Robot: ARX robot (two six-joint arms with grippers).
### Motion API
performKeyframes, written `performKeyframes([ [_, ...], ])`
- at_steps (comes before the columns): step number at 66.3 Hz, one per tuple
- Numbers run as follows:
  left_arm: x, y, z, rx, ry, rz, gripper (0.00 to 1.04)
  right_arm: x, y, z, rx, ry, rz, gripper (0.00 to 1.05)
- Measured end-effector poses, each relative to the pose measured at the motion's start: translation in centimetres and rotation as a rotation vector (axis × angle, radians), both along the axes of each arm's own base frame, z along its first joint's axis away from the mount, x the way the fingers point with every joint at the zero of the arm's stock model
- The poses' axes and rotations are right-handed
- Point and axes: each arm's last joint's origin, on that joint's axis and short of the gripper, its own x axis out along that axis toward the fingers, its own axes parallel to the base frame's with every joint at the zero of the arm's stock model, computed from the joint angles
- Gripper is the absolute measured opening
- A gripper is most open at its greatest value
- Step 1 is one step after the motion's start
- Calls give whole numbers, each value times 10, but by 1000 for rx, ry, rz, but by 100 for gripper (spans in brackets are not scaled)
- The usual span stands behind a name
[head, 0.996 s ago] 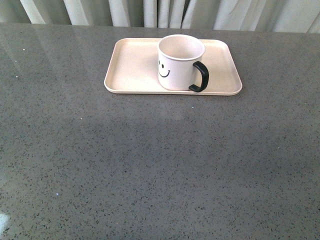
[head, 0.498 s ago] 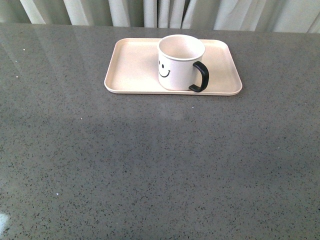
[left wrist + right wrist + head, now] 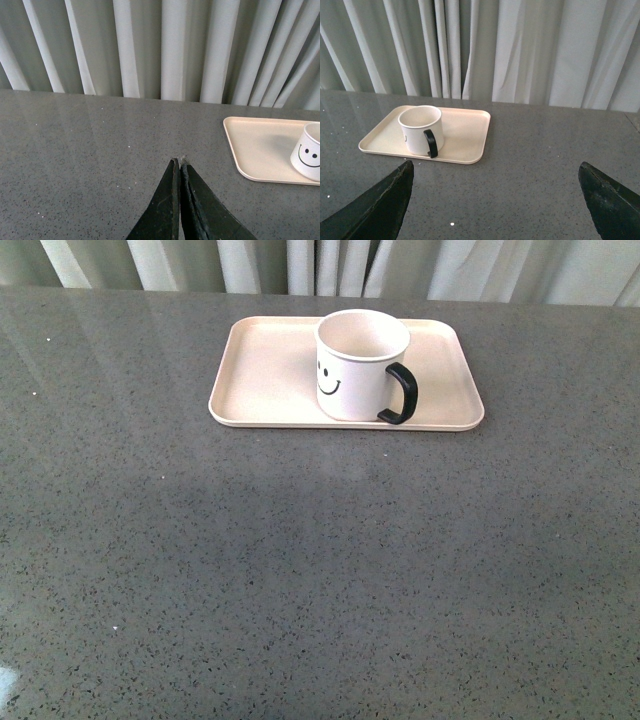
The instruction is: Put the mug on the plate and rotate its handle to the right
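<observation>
The white mug (image 3: 358,365) with a black smiley face stands upright on the pale cream plate (image 3: 270,370) at the far middle of the table. Its black handle (image 3: 403,393) points to the right and a little toward me. Neither gripper shows in the front view. In the left wrist view the left gripper (image 3: 179,162) is shut and empty over bare table, with the plate (image 3: 260,145) and mug (image 3: 308,157) off to one side. In the right wrist view the right gripper (image 3: 495,172) is open wide and empty, well back from the mug (image 3: 420,129) and plate (image 3: 465,135).
The grey speckled tabletop (image 3: 320,570) stretches wide in front of the plate. Pale curtains (image 3: 320,265) hang behind the table's far edge.
</observation>
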Motion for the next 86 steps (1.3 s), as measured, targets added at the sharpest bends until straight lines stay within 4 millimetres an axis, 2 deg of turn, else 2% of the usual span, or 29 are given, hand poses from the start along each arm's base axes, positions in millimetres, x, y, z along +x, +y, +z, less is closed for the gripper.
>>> performKeyframes([
  [19,-14,0,4,0,-14,0,1,0,0,0,0,0,0,96],
  [65,-30,0,4,0,-17,0,1,0,0,0,0,0,0,96],
  [71,-39,0,1,0,0,0,1,0,0,0,0,0,0,96],
  [86,-40,0,1,1,0,1,1,0,0,0,0,0,0,96],
])
